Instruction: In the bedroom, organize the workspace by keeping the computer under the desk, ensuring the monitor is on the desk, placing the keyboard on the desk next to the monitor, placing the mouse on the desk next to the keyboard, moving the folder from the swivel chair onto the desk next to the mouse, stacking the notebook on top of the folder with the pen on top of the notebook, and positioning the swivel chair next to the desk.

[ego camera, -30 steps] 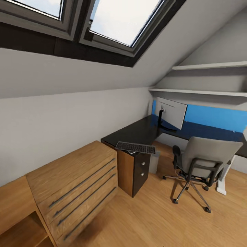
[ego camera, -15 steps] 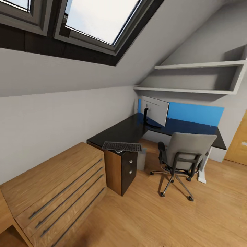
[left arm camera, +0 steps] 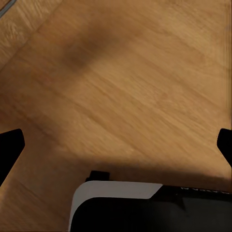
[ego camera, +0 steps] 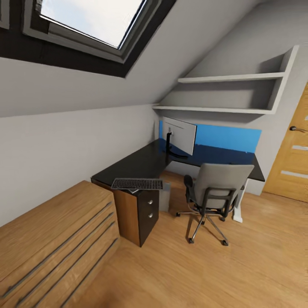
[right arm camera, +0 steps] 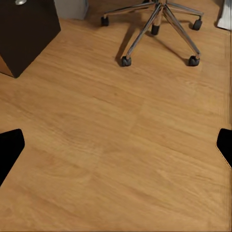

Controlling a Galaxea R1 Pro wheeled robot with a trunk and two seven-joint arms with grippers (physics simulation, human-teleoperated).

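View: head cam has panned right vs a sec ago; door [ego camera: 291,158] now in shot, whole scene slid left. Camera moved, not the things.
Desk [ego camera: 128,164]: black, under the sloped wall.
Monitor [ego camera: 179,136]: on desk, far corner.
Keyboard [ego camera: 137,184]: on near end of desk, overhanging the drawers, well apart from monitor.
Chair [ego camera: 216,190]: just beside desk, back to us; seat hidden, so folder can't be confirmed.
Computer [ego camera: 164,196]: grey box under desk.
Left gripper [left arm camera: 116,145]: jaws wide apart, empty, over floor.
Right gripper [right arm camera: 116,145]: same, spread wide, nothing held.
Meaning: prob. robot is turning to approach; no handling begun.
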